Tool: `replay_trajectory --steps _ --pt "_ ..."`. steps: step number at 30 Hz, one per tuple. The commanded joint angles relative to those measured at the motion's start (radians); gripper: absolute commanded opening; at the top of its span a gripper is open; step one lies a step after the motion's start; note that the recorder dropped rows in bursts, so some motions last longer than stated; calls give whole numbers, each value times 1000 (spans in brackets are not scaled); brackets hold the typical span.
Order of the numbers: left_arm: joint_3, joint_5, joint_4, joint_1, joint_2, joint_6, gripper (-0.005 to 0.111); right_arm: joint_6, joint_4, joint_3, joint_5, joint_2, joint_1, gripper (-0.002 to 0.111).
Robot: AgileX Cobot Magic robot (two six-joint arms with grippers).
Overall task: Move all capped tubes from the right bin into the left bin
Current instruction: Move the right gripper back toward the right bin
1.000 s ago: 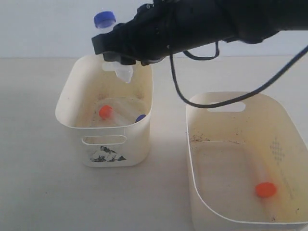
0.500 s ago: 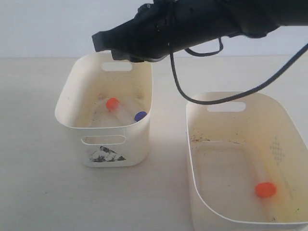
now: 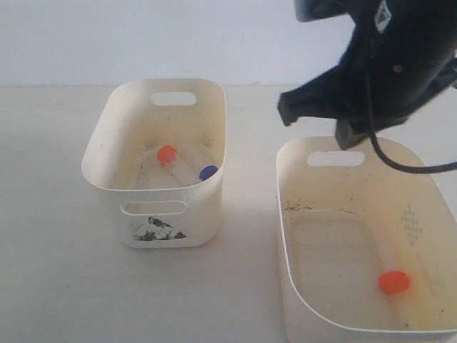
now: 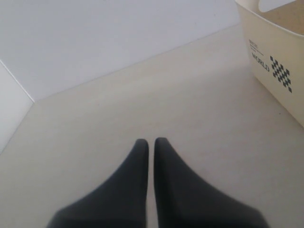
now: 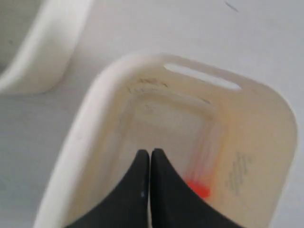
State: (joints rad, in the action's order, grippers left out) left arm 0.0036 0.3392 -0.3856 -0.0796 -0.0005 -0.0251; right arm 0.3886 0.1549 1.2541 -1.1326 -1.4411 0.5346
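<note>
While above the wide cream plastic bin point(image 3: 294, 243), black fingers point(image 5: 140, 166) of the right gripper point(image 5: 150, 152) meet, empty; an orange-capped clear tube point(image 3: 393, 281) lies at the bin's five o'clock.

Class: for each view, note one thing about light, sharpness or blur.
Exterior view: even light, faint shadows, left bin crisp, the black arm nearly featureless. Left wrist view: jaws blurred near the lens, but the printed label is legible. Right wrist view: soft all over, the orange cap smeared.
</note>
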Motion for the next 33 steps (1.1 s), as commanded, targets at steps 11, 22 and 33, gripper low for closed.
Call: replay_trajectory --steps 11,22,33 --pt "-4 -3 3 -5 0 -10 4 310 39 -110 -88 8 -7 0" --pt "-4 -3 3 -5 0 -10 4 251 31 -127 -88 -201 -7 0" --pt "-4 -3 3 -5 0 -10 4 200 33 -127 -71 -272 -7 0"
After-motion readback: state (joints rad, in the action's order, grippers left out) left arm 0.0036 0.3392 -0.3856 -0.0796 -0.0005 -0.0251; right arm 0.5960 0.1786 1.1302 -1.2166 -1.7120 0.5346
